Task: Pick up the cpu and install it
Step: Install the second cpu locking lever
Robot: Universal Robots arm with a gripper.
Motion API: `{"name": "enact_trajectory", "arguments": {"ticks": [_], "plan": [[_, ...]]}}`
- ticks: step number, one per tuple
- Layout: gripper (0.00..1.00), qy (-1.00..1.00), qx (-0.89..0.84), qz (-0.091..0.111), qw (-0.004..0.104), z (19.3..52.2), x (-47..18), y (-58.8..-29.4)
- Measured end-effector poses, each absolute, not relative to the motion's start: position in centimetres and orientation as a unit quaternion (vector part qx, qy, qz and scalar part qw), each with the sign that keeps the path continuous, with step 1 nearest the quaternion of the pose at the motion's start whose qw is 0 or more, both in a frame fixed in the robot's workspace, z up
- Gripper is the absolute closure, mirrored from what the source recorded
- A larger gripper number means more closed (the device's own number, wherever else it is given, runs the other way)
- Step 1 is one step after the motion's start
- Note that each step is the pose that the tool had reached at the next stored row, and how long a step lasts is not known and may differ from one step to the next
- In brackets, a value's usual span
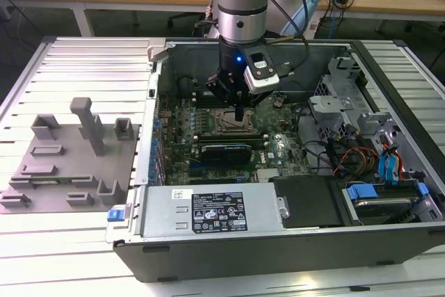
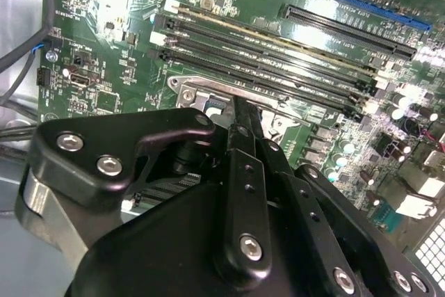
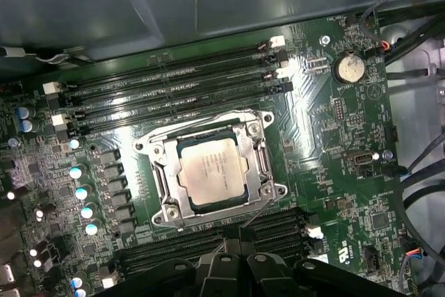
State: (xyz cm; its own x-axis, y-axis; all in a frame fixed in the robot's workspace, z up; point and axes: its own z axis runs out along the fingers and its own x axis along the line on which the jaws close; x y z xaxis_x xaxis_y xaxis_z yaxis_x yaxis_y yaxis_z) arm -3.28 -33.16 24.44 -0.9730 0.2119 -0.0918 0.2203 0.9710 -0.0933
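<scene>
First wrist view — the cpu: a small flat square chip with a pale silver-white metal top, faint dark print across it, edges sharp and corners notched. It lies flat inside the socket frame, a dark square surround with bright metal brackets and screws at its corners; the chip's top sits level with the frame and nothing covers it. A thin metal lever runs out from the frame's edge toward the gripper.

Setting: green motherboard in an open computer case. Long black memory slots lie on two opposite sides of the socket; a round coin cell sits well apart from it.

Gripper: black, the fingers pressed together with nothing between them, the tips hanging just beside the socket frame's edge, near the lever. In the second wrist view the fingers meet in one narrow blade above the frame's metal rim.

Exterior view — the gripper hangs over the socket, inside the case. On the ribbed surface, toward the exterior view's left, rests a grey fixture plate. A silver box with a label lies along the case's near wall.
</scene>
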Motion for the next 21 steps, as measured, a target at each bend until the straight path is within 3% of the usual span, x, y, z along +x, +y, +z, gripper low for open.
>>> {"name": "enact_trajectory", "arguments": {"ticks": [21], "plan": [[0.89,0.997,0.035,-0.048,0.044,23.9,-4.22,-33.49]]}}
